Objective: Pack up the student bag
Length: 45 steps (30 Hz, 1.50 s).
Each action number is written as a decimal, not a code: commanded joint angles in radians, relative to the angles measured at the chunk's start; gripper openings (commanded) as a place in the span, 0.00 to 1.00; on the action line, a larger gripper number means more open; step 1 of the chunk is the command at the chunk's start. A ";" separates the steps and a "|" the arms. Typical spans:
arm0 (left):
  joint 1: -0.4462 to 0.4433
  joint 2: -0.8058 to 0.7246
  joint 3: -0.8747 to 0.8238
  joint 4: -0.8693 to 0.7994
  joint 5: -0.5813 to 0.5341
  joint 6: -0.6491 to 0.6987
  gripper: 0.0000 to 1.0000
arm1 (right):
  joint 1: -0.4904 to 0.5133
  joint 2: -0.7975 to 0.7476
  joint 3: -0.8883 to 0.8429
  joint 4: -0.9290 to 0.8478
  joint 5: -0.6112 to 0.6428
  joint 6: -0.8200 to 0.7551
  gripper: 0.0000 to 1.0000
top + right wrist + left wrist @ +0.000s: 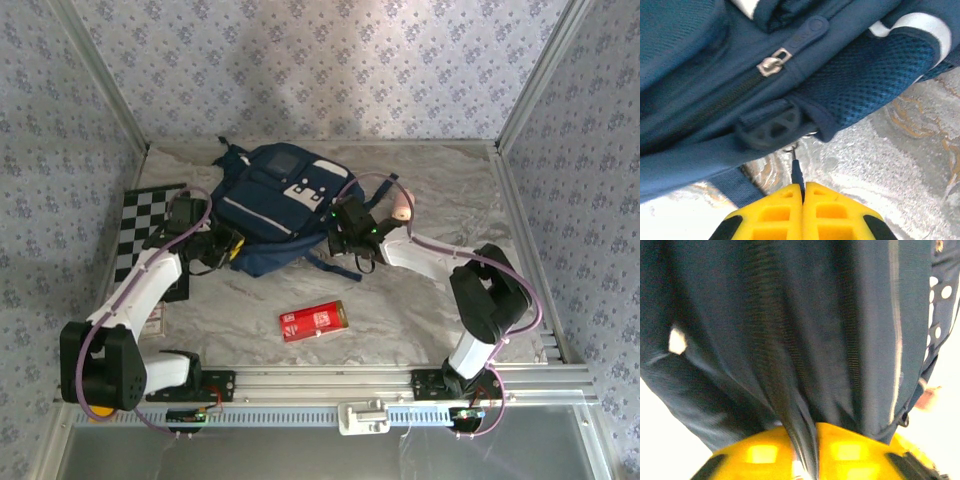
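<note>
The student bag (275,205) lies on the counter (420,300) between my tools: left tool (805,442) narrow on a fold at its left edge, right tool (802,187) clamped on a thin pull tab (796,172) at its right.

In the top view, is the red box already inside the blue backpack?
No, the red box lies on the table, apart from the backpack.

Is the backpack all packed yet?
Not yet. Done: nothing visibly; the red box lies out on the table. In hand: left gripper pinches student bag fabric, right gripper pinches a thin dark tab. Left: open the bag, probably put the box in.
</note>
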 commanded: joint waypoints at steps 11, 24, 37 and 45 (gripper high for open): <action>-0.111 -0.023 0.100 -0.002 -0.082 0.180 0.47 | -0.008 0.014 0.221 -0.209 -0.206 0.174 0.51; -0.190 0.145 0.054 0.102 -0.165 0.161 0.45 | -0.108 0.164 0.332 -0.215 -0.235 0.397 0.60; -0.205 0.158 -0.029 0.122 -0.173 0.173 0.41 | -0.178 0.358 0.533 -0.238 -0.234 0.448 0.60; -0.207 0.177 -0.017 0.111 -0.183 0.181 0.41 | -0.176 0.510 0.703 -0.316 -0.239 0.436 0.54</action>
